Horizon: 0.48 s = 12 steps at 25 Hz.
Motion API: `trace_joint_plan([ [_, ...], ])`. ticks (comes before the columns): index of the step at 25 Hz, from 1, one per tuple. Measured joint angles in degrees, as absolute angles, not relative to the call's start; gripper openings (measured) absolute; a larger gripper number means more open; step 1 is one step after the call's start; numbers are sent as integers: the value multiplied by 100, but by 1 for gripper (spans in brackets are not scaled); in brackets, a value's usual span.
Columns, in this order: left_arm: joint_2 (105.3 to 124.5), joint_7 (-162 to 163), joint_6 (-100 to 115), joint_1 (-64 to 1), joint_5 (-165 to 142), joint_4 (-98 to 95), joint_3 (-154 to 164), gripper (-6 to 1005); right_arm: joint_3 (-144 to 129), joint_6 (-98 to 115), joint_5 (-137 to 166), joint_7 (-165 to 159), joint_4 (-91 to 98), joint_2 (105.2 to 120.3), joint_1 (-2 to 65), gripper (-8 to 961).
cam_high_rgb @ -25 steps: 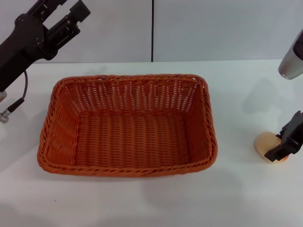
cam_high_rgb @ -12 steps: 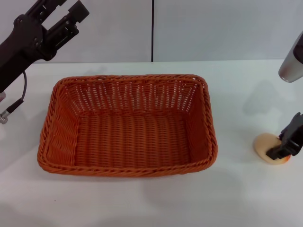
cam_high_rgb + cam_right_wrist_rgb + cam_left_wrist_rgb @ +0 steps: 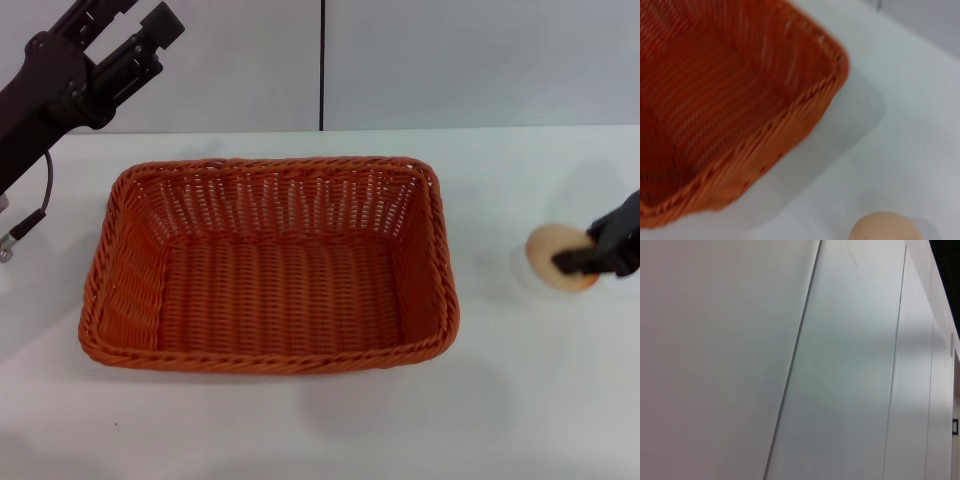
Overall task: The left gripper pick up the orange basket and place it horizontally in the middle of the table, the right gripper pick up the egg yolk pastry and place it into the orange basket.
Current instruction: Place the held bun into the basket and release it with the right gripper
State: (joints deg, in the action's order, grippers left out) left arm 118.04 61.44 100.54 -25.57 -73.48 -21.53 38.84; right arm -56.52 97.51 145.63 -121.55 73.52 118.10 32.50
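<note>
Plainly woven rectangular orange basket

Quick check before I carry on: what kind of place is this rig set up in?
Probably a lab or test bench, not a home or kitchen: a bare white table against plain pale wall panels, holding only the orange basket and an egg yolk pastry in the right gripper.

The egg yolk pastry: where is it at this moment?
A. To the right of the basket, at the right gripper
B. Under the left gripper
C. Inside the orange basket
A: the egg yolk pastry sits outside the orange basket, at the right gripper.
</note>
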Motion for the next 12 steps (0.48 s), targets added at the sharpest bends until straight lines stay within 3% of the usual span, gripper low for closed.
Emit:
trace_joint_plan([
  [12,11794,6160,10061,-2558,-7345,-2167,3884,784,-5311,9494,10661,-11145,8321,11873,2258,154],
])
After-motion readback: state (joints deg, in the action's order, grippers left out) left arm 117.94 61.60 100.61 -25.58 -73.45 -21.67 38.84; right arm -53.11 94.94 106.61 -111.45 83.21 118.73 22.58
